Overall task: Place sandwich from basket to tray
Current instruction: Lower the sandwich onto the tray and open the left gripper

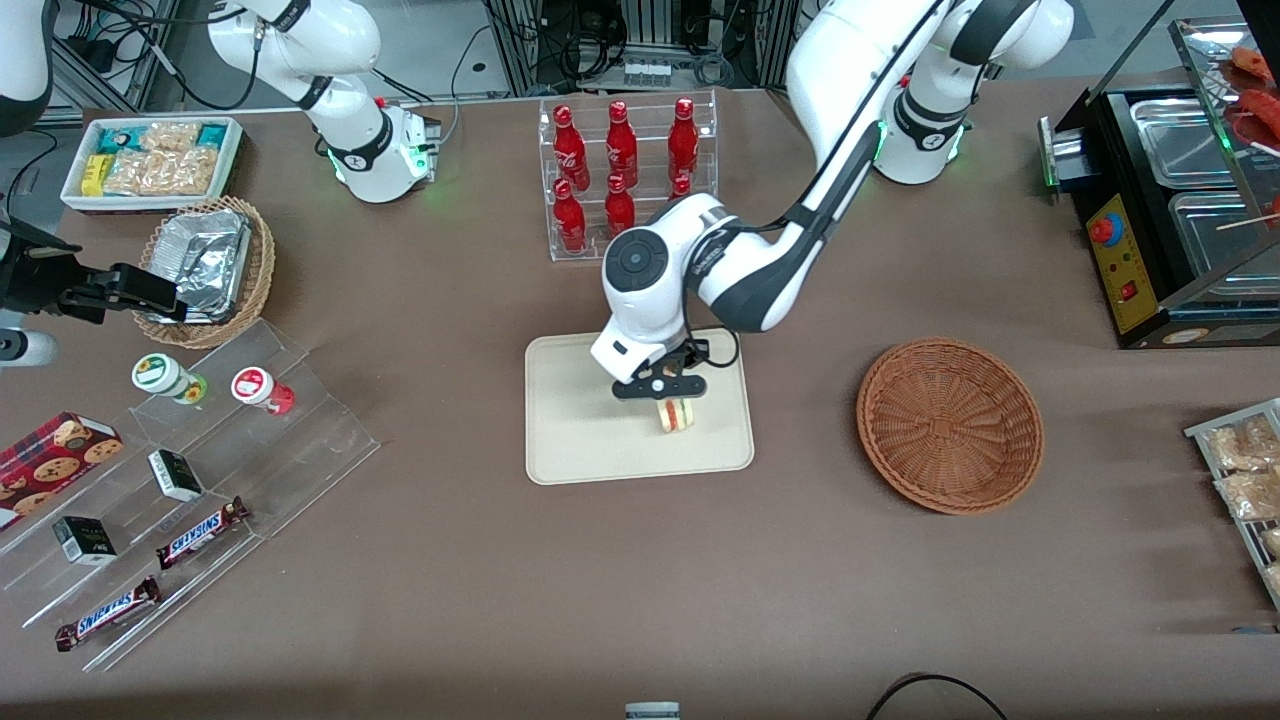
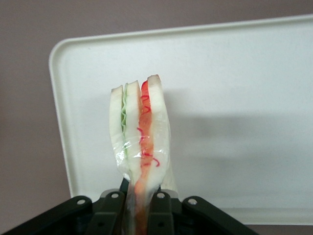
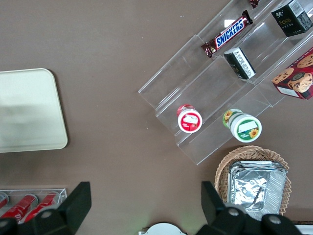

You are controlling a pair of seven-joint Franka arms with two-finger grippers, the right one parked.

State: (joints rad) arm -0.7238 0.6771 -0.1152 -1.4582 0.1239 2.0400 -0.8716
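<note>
the gripper (image 1: 668, 392) hangs over the tray (image 1: 570, 440), its jaws drawn close and clamped on the sandwich (image 1: 675, 415), which they pinch by one end so the wedge stands on edge. in the left wrist view the black fingers (image 2: 159, 215) press the clear wrapping on both flat sides of the sandwich (image 2: 141, 142), whose green and red-orange filling layers run between pale bread slices, with the tray (image 2: 244, 98) spread underneath; whether the sandwich's lower end touches the tray cannot be told. the basket (image 1: 950, 425) sits on the brown table (image 1: 450, 600) toward the working arm's end, well apart from the tray and holding nothing. toward the parked arm's end, a clear stepped display carries two bars reading "snickers" (image 1: 200, 532), small dark boxes whose print is too small to read, and a red cookie box (image 1: 50, 465). red bottles (image 1: 620, 165) stand in a clear rack farther from the front camera than the tray.
</note>
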